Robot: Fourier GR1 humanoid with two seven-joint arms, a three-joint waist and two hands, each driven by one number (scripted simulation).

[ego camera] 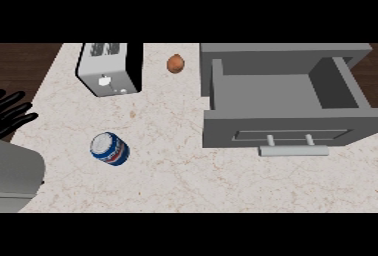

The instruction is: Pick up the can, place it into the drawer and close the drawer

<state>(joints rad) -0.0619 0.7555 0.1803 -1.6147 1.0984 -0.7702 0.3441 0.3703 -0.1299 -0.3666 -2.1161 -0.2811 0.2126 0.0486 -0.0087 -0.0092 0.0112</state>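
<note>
Fingers of the left hand (15, 116) stood straight and empty at the tabletop's (184, 180) left edge; the right hand was out of view. The can (110, 148) stood near it, well apart from the open drawer (284, 95). A sound pickup would likely mean closing round the can's sides before carrying it across.

A blue, white and red can (110, 149) stands upright on the pale speckled table (170, 175), well apart from the grey drawer (284, 97), which stands pulled open at the right, its handle (293, 150) facing the near edge.
</note>
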